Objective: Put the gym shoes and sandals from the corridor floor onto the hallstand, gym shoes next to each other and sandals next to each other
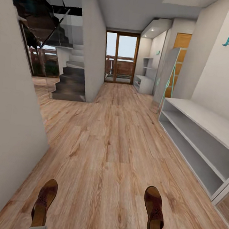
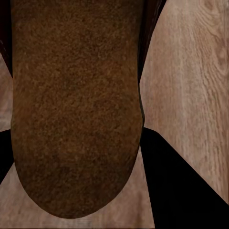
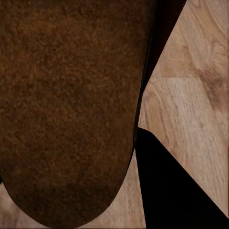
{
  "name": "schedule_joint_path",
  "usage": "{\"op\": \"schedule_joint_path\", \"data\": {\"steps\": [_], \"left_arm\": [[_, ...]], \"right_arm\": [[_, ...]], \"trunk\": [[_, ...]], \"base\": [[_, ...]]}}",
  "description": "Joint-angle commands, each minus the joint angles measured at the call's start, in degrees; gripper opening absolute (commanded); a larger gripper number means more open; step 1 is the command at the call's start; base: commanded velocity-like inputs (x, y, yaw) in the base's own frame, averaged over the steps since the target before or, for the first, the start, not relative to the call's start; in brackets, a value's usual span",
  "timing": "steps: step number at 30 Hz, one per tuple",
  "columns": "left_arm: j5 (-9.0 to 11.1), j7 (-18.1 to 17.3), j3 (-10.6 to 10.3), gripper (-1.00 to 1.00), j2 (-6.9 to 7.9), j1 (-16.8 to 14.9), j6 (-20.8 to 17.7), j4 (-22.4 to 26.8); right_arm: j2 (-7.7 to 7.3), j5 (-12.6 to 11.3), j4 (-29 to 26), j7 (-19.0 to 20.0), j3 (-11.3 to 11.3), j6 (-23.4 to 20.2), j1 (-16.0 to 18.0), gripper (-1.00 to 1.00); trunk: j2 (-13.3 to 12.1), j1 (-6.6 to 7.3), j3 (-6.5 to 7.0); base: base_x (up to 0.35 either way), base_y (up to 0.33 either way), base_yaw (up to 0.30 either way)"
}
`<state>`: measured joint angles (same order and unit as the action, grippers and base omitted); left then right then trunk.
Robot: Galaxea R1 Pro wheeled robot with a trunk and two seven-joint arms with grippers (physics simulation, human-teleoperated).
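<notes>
Head camera faces down the corridor floor (image 1: 108,145); both wrist cameras hang close above it

Two sandals (image 1: 44,201) (image 1: 154,208), two racks (image 1: 199,143) (image 1: 144,84)

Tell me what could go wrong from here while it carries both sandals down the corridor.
The left dark reddish-brown leather sandal and the right one stick out well ahead of the grippers, so either could slip or tilt. The white-grey hallstand with stepped wall shelves stands far off; the nearer low white rack could be mistaken for it.
</notes>
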<state>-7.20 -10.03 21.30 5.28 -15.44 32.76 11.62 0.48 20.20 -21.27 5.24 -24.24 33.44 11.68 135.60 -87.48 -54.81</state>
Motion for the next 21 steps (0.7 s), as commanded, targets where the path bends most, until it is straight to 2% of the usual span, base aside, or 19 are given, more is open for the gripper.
{"op": "schedule_joint_path", "data": {"steps": [1, 8, 14, 21], "left_arm": [[-0.72, -0.17, 0.52, -1.0, -0.01, -0.03, 0.2, -0.02], [-0.71, -0.15, 0.64, -1.0, -0.01, -0.03, 0.2, -0.02], [-0.63, -0.1, 0.83, -1.0, 0.07, -0.02, 0.25, -0.02], [-0.62, -0.08, 0.85, -1.0, 0.08, -0.03, 0.25, -0.02]], "right_arm": [[0.05, -0.16, 0.0, 0.56, -0.48, 0.13, 0.05, -1.0], [0.05, -0.16, 0.0, 0.56, -0.46, 0.17, 0.08, -1.0], [0.05, -0.16, 0.0, 0.56, -0.46, 0.2, 0.05, -1.0], [0.05, -0.16, 0.0, 0.56, -0.46, 0.19, 0.07, -1.0]], "trunk": [[0.02, -0.02, -0.05], [0.02, -0.02, -0.05], [0.02, -0.02, -0.05], [0.02, -0.02, -0.05]], "base": [[0.339, 0.0, -0.254], [0.339, 0.0, -0.217], [0.339, 0.009, -0.042], [0.338, 0.098, -0.003]]}}
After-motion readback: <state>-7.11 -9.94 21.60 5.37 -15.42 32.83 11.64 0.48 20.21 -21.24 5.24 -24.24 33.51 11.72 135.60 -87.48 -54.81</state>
